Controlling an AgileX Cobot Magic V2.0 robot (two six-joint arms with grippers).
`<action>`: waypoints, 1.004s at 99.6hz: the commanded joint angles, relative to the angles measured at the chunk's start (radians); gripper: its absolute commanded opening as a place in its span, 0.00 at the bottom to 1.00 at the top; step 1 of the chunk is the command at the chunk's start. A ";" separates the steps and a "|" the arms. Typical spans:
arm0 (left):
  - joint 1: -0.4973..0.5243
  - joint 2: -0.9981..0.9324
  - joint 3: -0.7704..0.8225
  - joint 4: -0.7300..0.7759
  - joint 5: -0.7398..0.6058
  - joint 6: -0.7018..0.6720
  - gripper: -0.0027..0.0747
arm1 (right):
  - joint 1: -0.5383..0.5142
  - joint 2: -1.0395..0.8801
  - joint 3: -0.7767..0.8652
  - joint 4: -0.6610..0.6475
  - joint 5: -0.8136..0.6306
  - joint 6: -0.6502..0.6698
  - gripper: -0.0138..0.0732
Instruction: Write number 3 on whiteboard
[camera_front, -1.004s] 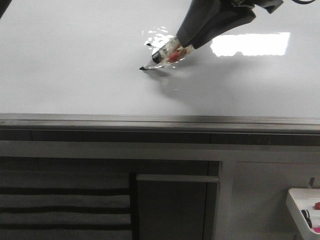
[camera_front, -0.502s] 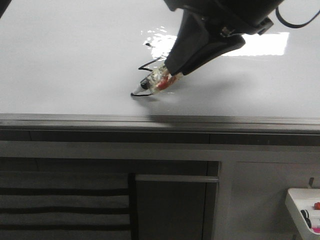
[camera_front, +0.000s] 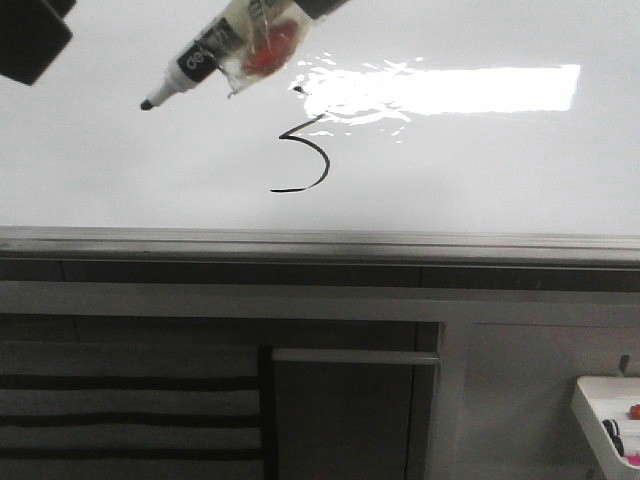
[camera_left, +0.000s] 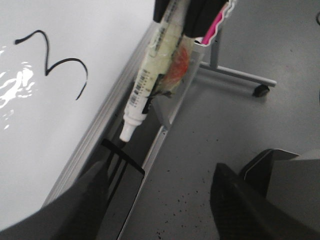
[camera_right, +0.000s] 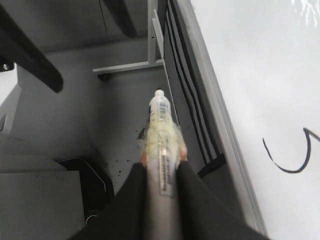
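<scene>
**Front view: the 3 is drawn and the pen is up**

Front view shows me the big change. A moment ago my pen tip was down on the whiteboard (camera_front: 120, 180), pulling the bottom curve. Now the marker (camera_front: 215, 45) is lifted up and away to the left, and the number 3 (camera_front: 303, 155) sits alone on the board, just under the bright glare (camera_front: 470, 88). I think the writing is done.

The marker's long line runs slanted, with its black tip low on the left and its body going up to the right.

My right gripper (camera_right: 162, 172) is squeezed tight around the marker. My left gripper (camera_left: 160, 200) has its fingers spread wide with nothing between them.
</scene>
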 joint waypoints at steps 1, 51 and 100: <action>0.000 0.024 -0.058 -0.092 -0.010 0.079 0.56 | 0.011 -0.037 -0.034 0.023 -0.030 -0.049 0.08; 0.000 0.169 -0.129 -0.231 0.023 0.233 0.56 | 0.025 -0.038 -0.034 0.037 -0.024 -0.141 0.08; 0.000 0.187 -0.129 -0.190 0.023 0.235 0.56 | 0.028 -0.038 -0.034 0.041 -0.018 -0.144 0.08</action>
